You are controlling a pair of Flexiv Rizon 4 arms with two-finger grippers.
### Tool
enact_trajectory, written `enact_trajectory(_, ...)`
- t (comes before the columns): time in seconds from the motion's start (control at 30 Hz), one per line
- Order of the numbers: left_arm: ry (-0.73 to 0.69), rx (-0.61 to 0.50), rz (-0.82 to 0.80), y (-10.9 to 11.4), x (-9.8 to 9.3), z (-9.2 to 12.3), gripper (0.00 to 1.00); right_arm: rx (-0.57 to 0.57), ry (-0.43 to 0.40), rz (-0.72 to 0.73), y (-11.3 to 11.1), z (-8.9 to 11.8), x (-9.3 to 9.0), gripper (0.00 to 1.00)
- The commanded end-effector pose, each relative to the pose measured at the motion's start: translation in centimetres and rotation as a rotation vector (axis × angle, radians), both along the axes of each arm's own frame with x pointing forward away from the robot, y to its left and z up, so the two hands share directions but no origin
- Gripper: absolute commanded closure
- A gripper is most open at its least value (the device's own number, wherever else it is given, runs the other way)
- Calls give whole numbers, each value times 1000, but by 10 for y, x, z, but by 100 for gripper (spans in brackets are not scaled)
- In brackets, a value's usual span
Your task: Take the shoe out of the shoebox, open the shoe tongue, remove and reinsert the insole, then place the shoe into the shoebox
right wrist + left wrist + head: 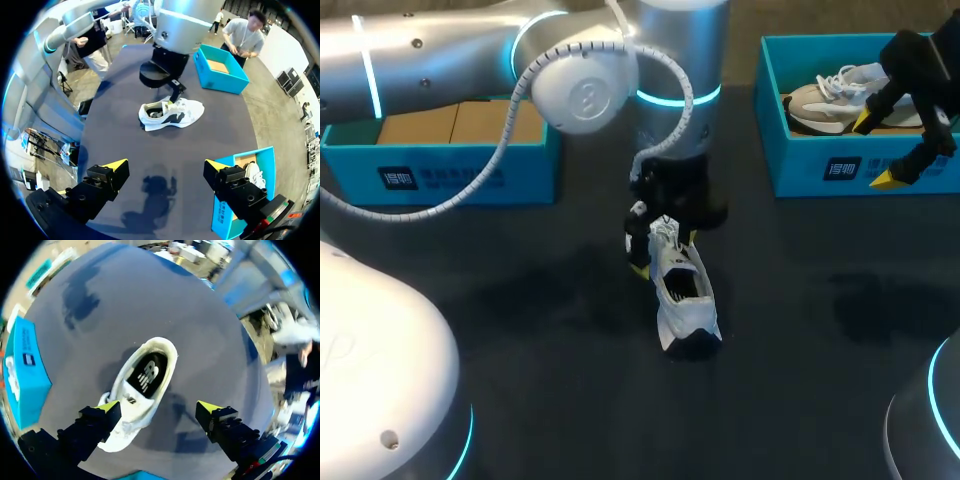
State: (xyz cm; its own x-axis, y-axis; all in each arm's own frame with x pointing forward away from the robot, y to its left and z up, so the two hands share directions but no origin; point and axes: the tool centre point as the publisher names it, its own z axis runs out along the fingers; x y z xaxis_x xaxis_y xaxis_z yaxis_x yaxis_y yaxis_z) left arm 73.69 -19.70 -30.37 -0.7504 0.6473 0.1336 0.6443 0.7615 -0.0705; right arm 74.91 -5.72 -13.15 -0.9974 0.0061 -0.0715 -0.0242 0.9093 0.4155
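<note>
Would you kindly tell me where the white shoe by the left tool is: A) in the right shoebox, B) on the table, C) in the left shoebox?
B: the white shoe rests on the dark table, right by the open left tool.

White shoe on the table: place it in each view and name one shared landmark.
Head view: white shoe at the table's middle, below the left gripper.
Left wrist view: just ahead of the open jaws.
Right wrist view: far ahead, under the left gripper.
Landmark: blue shoebox holding the other shoe.

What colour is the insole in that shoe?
The white sneaker's insole is black with a white mark; clearest in left wrist view.
</note>
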Motion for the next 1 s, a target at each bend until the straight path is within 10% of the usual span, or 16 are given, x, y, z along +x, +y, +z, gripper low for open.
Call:
enact_trajectory(0.03, -75, -6, 178, 5, -24, 3, 0, -2, 4, 1, 1, 0, 2, 0)
enact_trajectory(0.43, -121, -123, 531, 5, -55, -4, 0, -2, 4, 1, 1, 0, 2, 0)
enact_trajectory(1.0, -105, -100, 637, -21, -63, -9, 0, -2, 4, 1, 1, 0, 2, 0)
